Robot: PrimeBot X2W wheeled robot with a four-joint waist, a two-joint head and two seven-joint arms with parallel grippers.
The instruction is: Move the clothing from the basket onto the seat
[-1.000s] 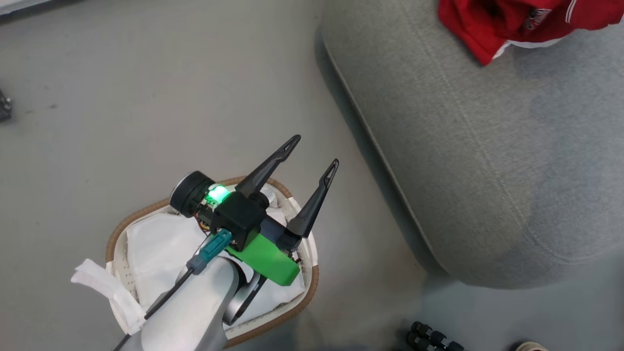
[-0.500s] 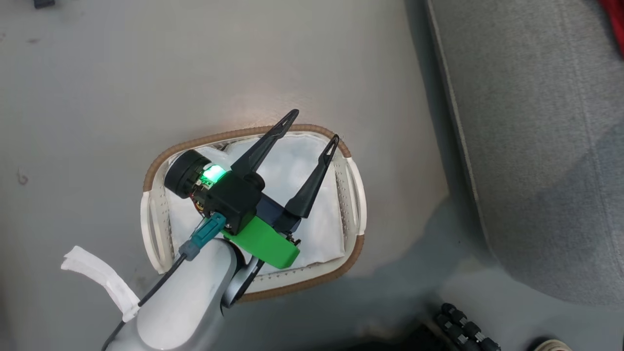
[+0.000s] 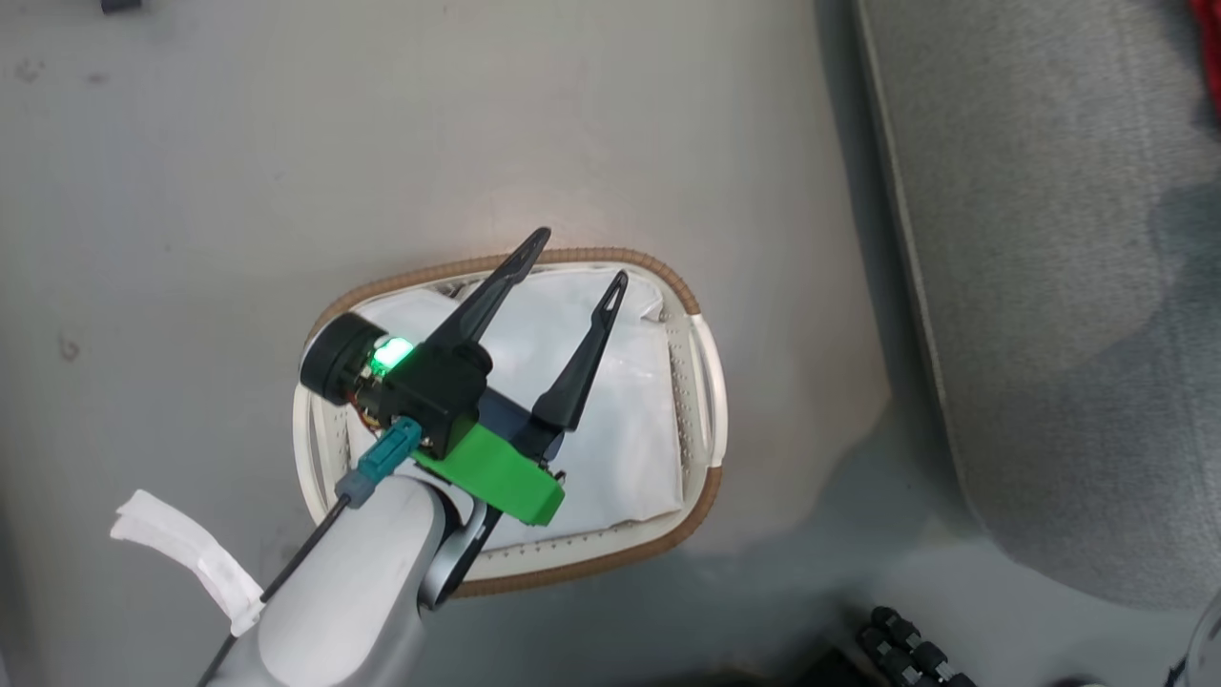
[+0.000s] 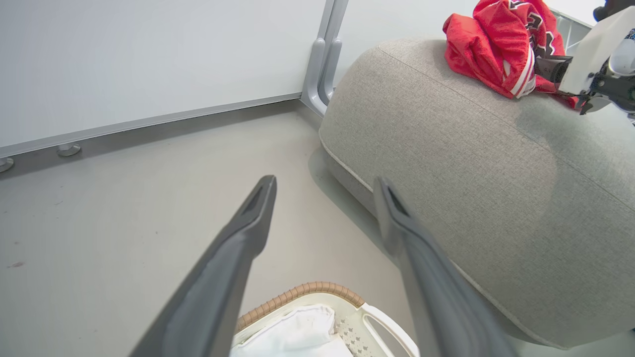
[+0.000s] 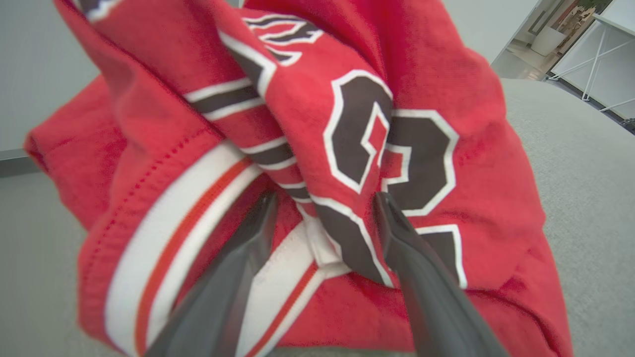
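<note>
The red clothing (image 4: pixel 491 44) lies bunched on the grey seat (image 4: pixel 471 148), its black "23" (image 5: pixel 392 153) facing my right wrist camera. My right gripper (image 5: pixel 325 198) is open, its fingers spread against the cloth near the white-striped trim. In the head view a red sliver of clothing (image 3: pixel 1211 38) shows at the top right edge of the seat (image 3: pixel 1049 286). The cream basket (image 3: pixel 701 496) with its brown rim stands on the floor and holds a white liner (image 3: pixel 620 401). My left gripper (image 3: pixel 579 258) hangs open above the basket, nothing between its fingers.
The basket (image 4: pixel 302 290) sits close to the seat's rounded front edge. A white wall with a metal frame leg (image 4: pixel 325 69) stands behind the floor. A black ridged object (image 3: pixel 906 649) lies at the bottom right. A white strip (image 3: pixel 181 553) hangs off my left forearm.
The head camera has turned, so the basket now sits mid-picture and the clothing has slid off to the right edge. My left gripper stays open above the basket, slightly further left.
</note>
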